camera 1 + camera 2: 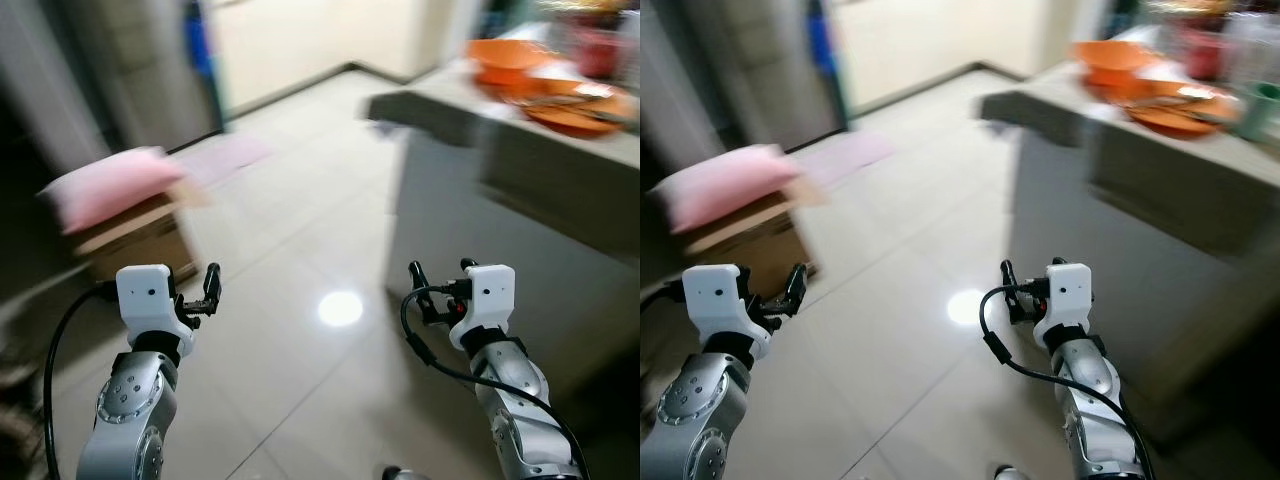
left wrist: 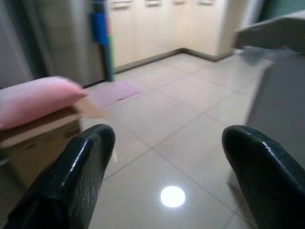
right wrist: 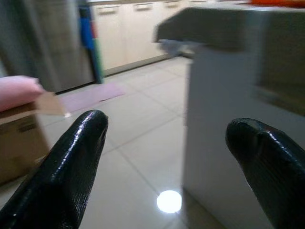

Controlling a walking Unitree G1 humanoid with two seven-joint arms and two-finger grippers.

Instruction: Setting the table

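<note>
Evidently transit: left claw [image 1: 211, 288] and right claw [image 1: 440, 285], fingers apart, empty, held forward over tiled floor [image 1: 300, 230]. Blurred orange dishes [image 1: 540, 85] wait on grey surface [image 1: 520, 150], right, near.

Pale beige glossy tiles with thin grey grout lines on the floor [image 1: 300, 230], and one round white glare spot. Pink on the cushion [image 1: 105, 185] at far left, brown cardboard on the box [image 1: 135, 240] beneath it. Faded mauve on the mat [image 1: 225, 155] farther off. Cream on the cabinet doors [image 2: 143, 28], a blue strip [image 1: 200, 45] beside them. Grey on the table [image 1: 520, 160] at right, bright orange on the blurred dishes [image 1: 540, 85] on top. Silver arms, white wrist housings, shiny black fingers [image 2: 76, 176] on the left claw [image 1: 209, 287] and right claw [image 1: 440, 280].
</note>
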